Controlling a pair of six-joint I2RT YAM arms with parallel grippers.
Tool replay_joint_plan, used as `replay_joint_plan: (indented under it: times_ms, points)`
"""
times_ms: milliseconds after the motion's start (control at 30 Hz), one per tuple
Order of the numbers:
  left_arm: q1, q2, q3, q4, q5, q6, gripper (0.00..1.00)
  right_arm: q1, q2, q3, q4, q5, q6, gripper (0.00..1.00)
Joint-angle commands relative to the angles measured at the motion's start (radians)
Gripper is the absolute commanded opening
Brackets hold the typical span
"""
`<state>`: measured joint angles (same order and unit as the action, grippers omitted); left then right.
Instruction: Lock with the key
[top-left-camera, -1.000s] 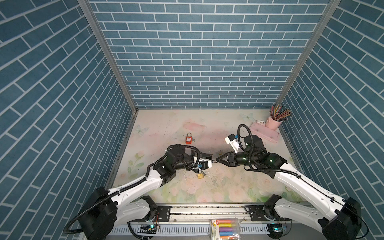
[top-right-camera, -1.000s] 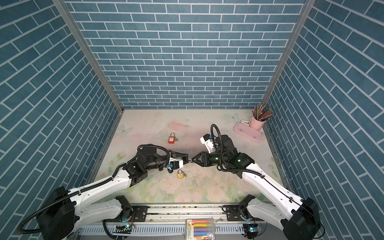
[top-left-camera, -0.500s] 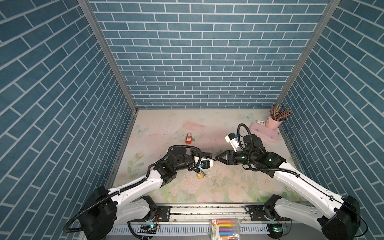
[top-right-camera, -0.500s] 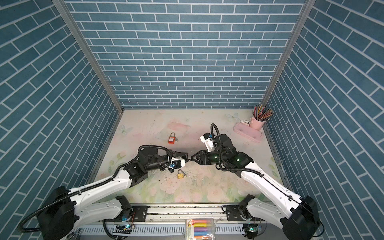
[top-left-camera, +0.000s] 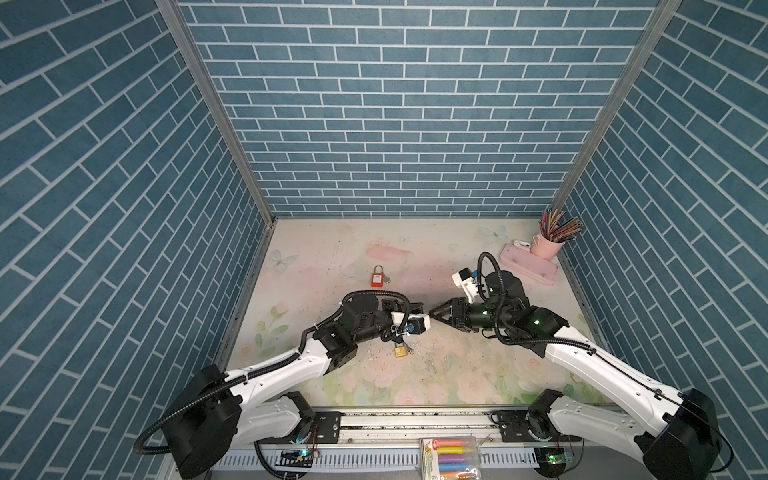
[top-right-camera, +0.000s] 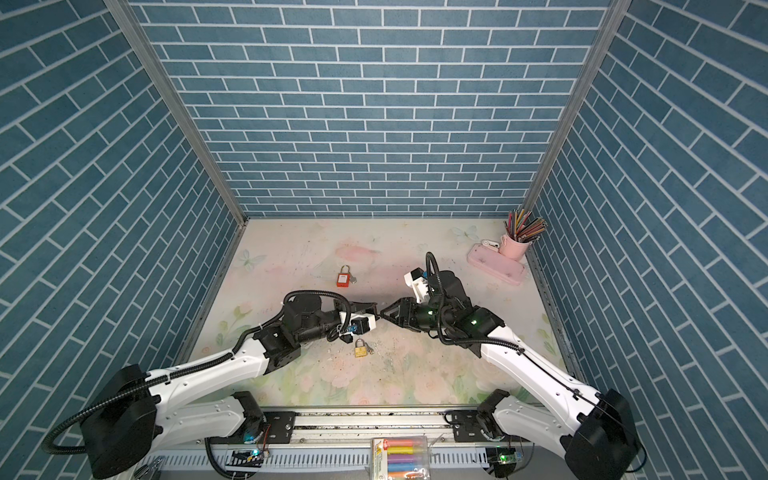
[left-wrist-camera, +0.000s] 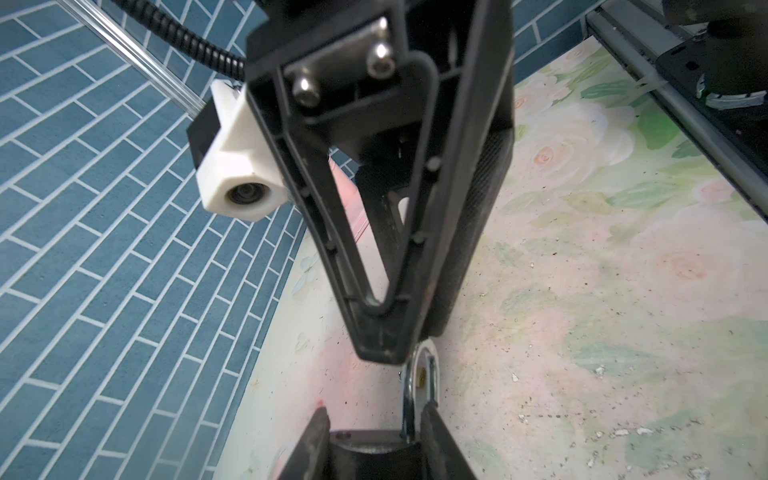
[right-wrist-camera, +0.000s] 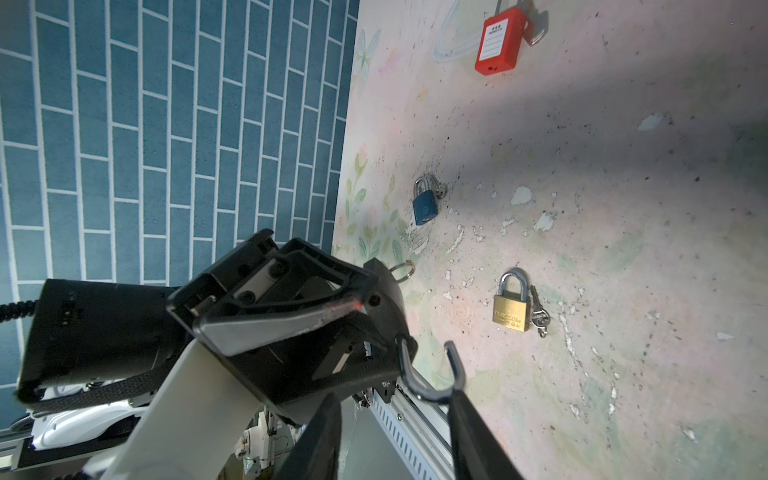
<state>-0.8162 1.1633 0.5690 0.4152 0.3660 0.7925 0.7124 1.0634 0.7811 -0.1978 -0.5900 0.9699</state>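
Note:
My left gripper is shut on a dark padlock and holds it above the table in the middle of both top views. The padlock's steel shackle sticks out past the fingertips. In the right wrist view the shackle is a hook with one end free. My right gripper faces it, open, with one finger touching the shackle's bend. The two grippers meet tip to tip, left gripper against right gripper. A key ring shows behind the left fingers; the key is hidden.
A red padlock lies further back, and a brass padlock with keys lies under the grippers. A blue padlock lies under the left arm. A pink pencil cup and a pink case stand at the back right.
My right gripper has edged a little towards the left gripper and its jaws have widened slightly. The left arm has shifted a little with the padlock.

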Motion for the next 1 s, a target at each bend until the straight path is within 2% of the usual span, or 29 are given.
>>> replay_joint_plan:
  times_ms: [0,433,700,967]
  points:
    - [-0.008,-0.001,0.012,0.054,-0.014,-0.001,0.00,0.004,0.016,-0.010,0.047,-0.046,0.052,0.43]
    - [-0.014,-0.005,0.006,0.066,-0.035,-0.001,0.00,0.005,0.025,-0.005,0.061,-0.060,0.058,0.41]
    - [-0.015,-0.001,0.000,0.079,-0.063,-0.005,0.00,0.004,-0.025,0.037,-0.070,0.040,0.013,0.44]
    - [-0.014,0.014,0.003,0.086,-0.085,-0.003,0.00,0.019,-0.018,0.040,-0.004,-0.028,0.036,0.44]
